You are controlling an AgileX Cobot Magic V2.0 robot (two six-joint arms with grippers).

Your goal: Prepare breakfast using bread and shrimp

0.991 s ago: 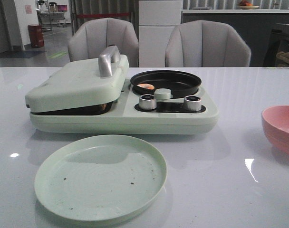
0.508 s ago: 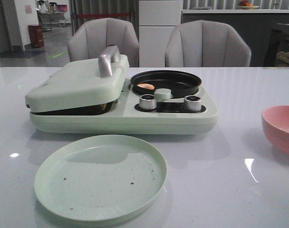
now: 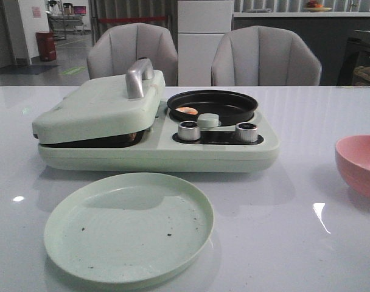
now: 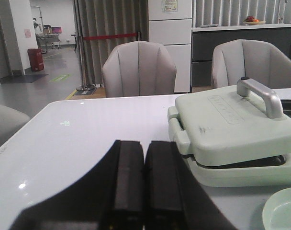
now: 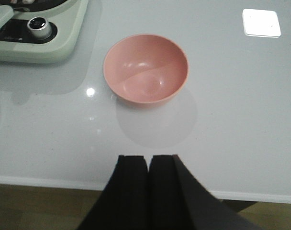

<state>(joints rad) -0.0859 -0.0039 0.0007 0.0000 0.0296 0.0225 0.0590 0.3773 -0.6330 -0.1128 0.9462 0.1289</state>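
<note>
The shrimp point(image 3: 186, 111) lies at the left edge of the round black pan point(image 3: 212, 106), on the right half of the pale green breakfast maker point(image 3: 154, 149). The hinged lid point(image 3: 100, 109) on the left half is lowered; the bread is not visible. An empty green plate point(image 3: 129, 226) sits near the maker's front. A pink bowl point(image 5: 146, 68) stands well to the right. The left gripper point(image 4: 144, 184) and right gripper point(image 5: 149, 187) have jaws closed, holding nothing.
</note>
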